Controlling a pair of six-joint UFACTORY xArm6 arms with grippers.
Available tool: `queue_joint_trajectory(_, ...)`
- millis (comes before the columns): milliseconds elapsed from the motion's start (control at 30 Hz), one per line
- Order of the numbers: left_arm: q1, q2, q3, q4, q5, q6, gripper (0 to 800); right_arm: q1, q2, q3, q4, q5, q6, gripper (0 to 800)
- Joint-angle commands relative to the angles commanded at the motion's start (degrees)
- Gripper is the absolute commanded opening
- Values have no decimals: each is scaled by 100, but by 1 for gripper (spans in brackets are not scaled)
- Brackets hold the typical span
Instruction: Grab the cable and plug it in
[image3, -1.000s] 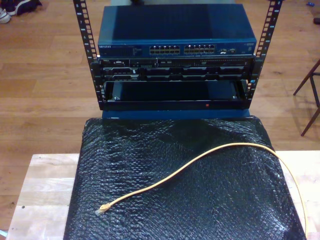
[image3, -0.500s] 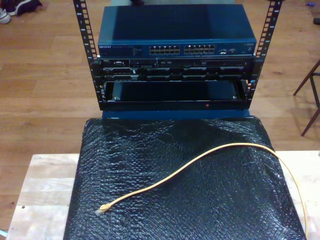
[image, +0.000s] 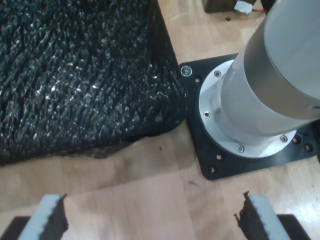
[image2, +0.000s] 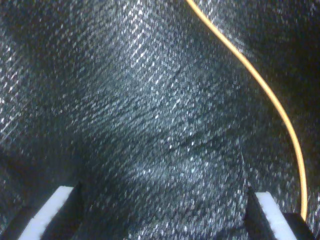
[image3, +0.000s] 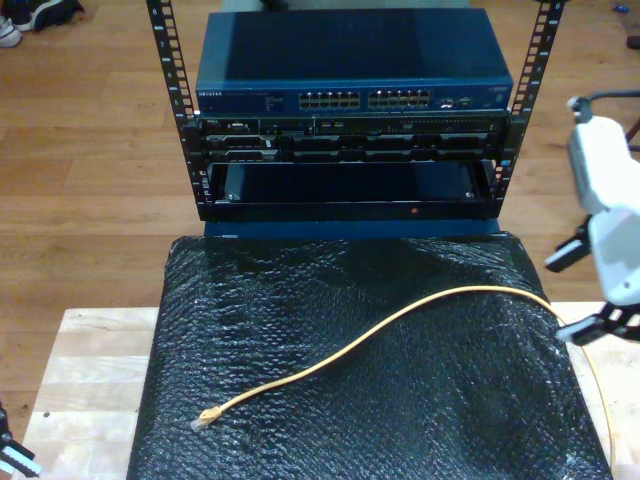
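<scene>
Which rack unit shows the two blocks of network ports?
The blue switch at the rack's top; the darker units beneath it lack those two port blocks.

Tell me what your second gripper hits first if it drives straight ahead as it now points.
Most likely the black bubble-wrap mat: my second gripper is open, and the cable runs off to one side. Depth is unclear.

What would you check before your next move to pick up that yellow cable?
1. Cable lying loose on the black mat: ok.
2. Its plug uncovered and reachable: ok.
3. My second claw open: ok.
4. Cable between that claw's fingers: not ok; it runs past outside them.
5. My first claw open, over the bare wooden table: ok.
6. Ports on the blue switch free of cables: ok.
</scene>
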Motion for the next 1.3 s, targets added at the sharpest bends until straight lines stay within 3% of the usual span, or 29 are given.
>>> queue_joint_trajectory(600,-88,105,9,-343,-44,-123,800,1908,826,-273,-53,-967,536,789)
queue_joint_trajectory(800,-158,193,9,-343,-88,-132,800,2453,1240,-659,-62,-1073,826,789)
queue_joint_trajectory(1133,-202,352,35,-352,-114,-158,800,3684,2110,-1275,-712,-1530,1521,789)
queue_joint_trajectory(1300,-202,387,35,-352,-167,-158,800,4105,2286,-1451,-782,-1556,1609,789)
